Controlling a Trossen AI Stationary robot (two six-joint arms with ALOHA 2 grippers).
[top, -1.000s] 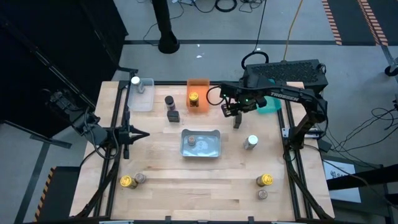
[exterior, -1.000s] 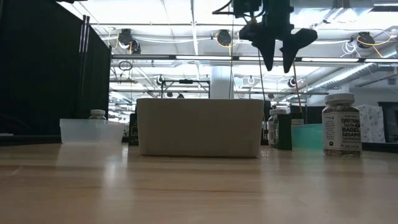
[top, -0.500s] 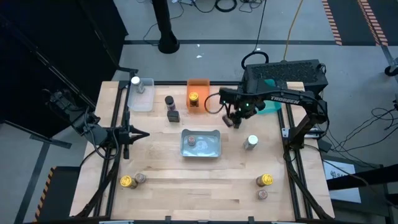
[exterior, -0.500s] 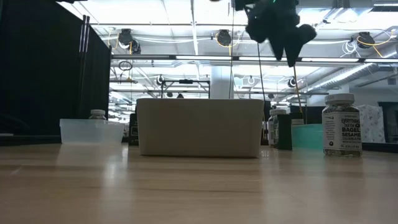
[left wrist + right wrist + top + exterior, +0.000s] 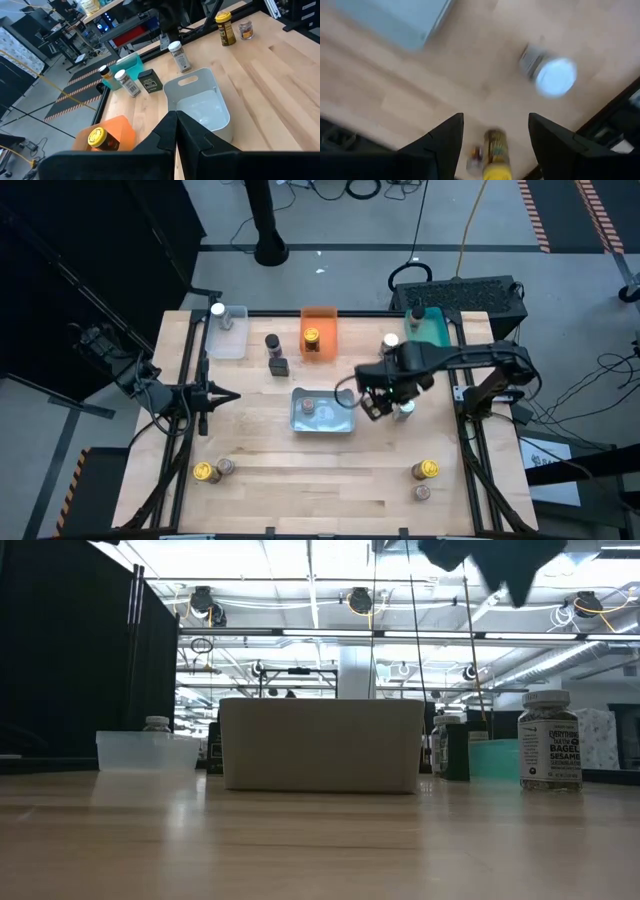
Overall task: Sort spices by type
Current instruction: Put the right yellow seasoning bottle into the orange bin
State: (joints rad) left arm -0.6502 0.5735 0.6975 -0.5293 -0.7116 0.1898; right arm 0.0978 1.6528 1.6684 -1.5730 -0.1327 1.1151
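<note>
Above the right half of the wooden table (image 5: 250, 490), the right gripper (image 5: 385, 402) hangs in the air with its two dark fingers (image 5: 437, 145) spread apart and nothing between them, just beside a white-lidded spice jar (image 5: 404, 409) that stands upright on the boards between the grey bin (image 5: 323, 411) and the table's right edge. At table height only the dark underside of that gripper shows at the top of the frame, well clear of the surface.

On the opposite side, the left gripper (image 5: 176, 131) waits at the left edge, its fingers clenched together on nothing.

Jars are scattered across the table. One brown-lidded jar (image 5: 308, 407) lies inside the grey bin. A yellow-lidded jar (image 5: 312, 337) stands in the orange bin (image 5: 318, 317), a white-lidded one (image 5: 218, 310) in the clear bin (image 5: 232, 340), and another jar (image 5: 416, 315) in the teal bin (image 5: 432, 332), with a white-lidded jar (image 5: 390, 341) just beside it. A black-lidded jar (image 5: 272, 342) stands next to a dark square-shaped container (image 5: 279, 365). Near the front edge, a yellow and a brown jar pair (image 5: 210, 470) sit on the left, and a yellow-lidded jar (image 5: 425, 470) with a small brown one (image 5: 421, 492) on the right.
</note>
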